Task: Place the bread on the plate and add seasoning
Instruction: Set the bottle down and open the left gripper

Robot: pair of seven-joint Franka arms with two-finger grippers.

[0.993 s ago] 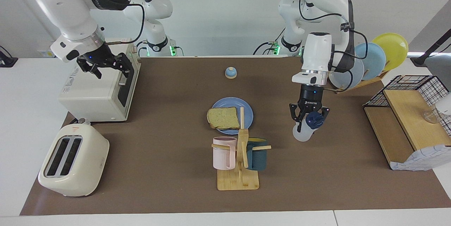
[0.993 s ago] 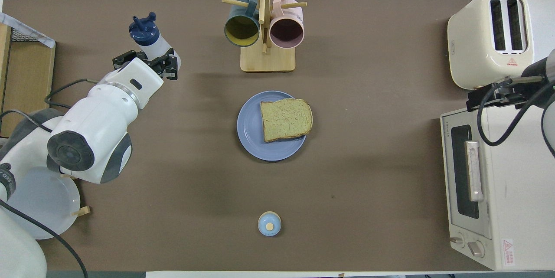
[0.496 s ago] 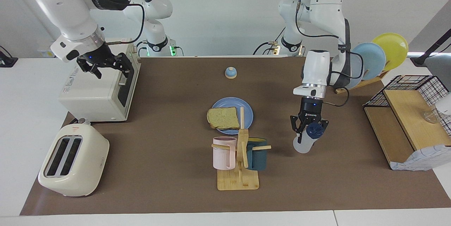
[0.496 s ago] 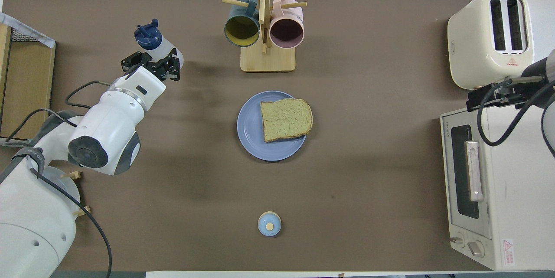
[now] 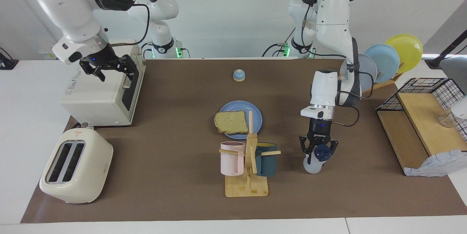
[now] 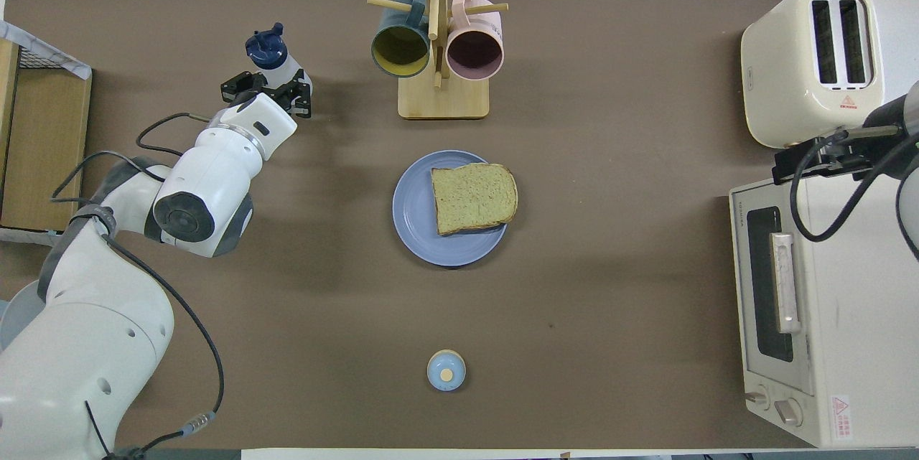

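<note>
Facing view. Bread lies flat on the plate at mid-table, its crust edge overhanging the rim toward the right arm's end. Left gripper is clamped on the seasoning, a small translucent bottle with a dark blue cap, at the body just under the cap. The bottle leans and sits low to the mat, beside the mug rack toward the left arm's end; whether its base touches the mat I cannot tell. Right gripper waits over the toaster oven with fingers spread wide, nothing in them.

Overhead view. Left gripper shows at the bottle's body, the cap of the seasoning pointing away from the robots. The bottle is well apart from the plate, farther from the robots than it. Bread covers the half of the plate toward the right arm's end. Right gripper just shows at the edge, by the toaster.

Handling, as judgement. The bottle looks light, soft-walled and smooth: a firm pinch will dent it and may push contents out early. Mid-body or the shoulder under the cap is the place to hold. The bread is light and crumbly and needs no further touching.
</note>
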